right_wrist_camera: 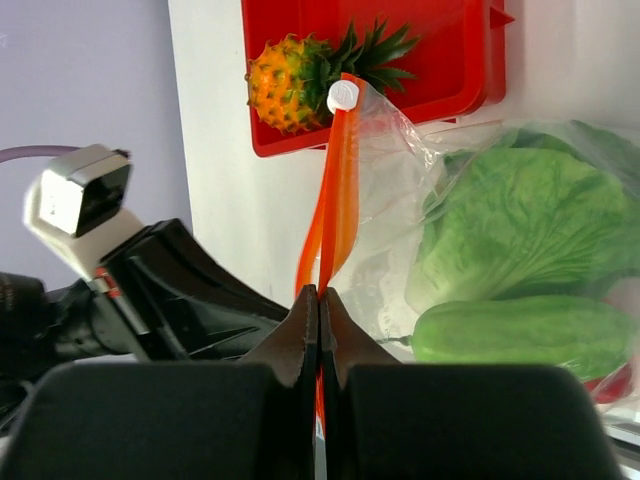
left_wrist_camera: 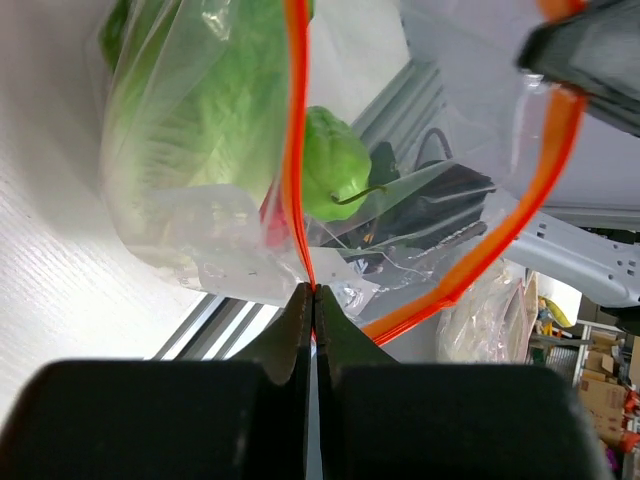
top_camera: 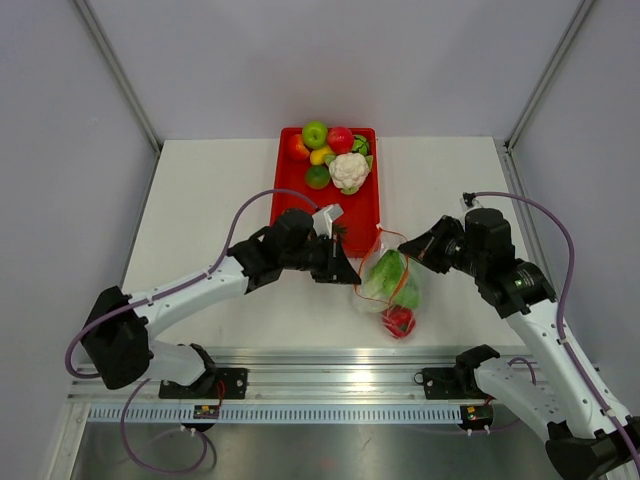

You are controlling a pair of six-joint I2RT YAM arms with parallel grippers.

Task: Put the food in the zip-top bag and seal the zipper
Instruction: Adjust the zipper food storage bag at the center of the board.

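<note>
At the near part of the desk, the zip-top bag holds the tomato, the cucumber and the lettuce. The left tool and the right tool are each pressed together on the orange zipper, one at each side of the bag. Just behind the bag is the red tray with a pineapple.

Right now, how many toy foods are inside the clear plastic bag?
3: a leafy green lettuce in the middle, a short green cucumber beside it, a round red tomato at the near end. Others may be hidden.
</note>
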